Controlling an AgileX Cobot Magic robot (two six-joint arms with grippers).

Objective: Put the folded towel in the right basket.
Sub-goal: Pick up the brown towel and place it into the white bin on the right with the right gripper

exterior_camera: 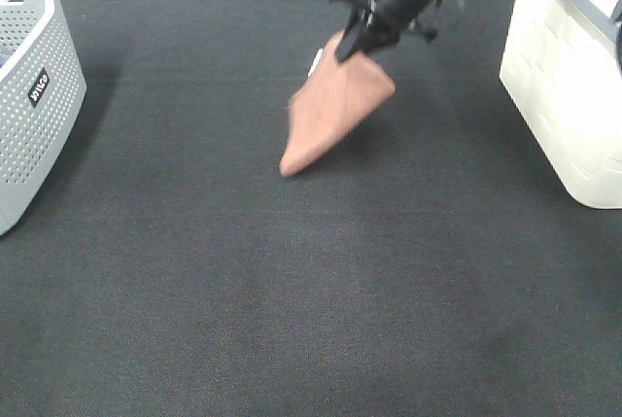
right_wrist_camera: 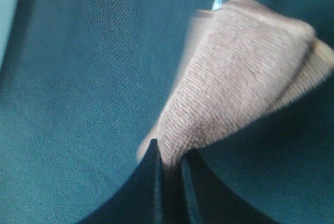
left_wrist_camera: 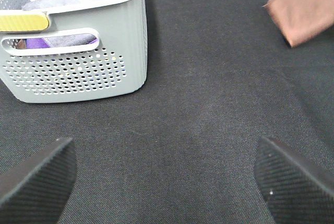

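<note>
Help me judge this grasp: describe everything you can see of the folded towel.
The folded towel is a terracotta-brown plush cloth with layered folded edges. A small white tag sticks out near its upper edge. The right end effector is shut on one corner, so the towel hangs tilted, tapering to a low tip over the dark mat; whether that tip touches the mat is unclear. It is left of the right basket, apart from it, and slightly blurred.
</note>
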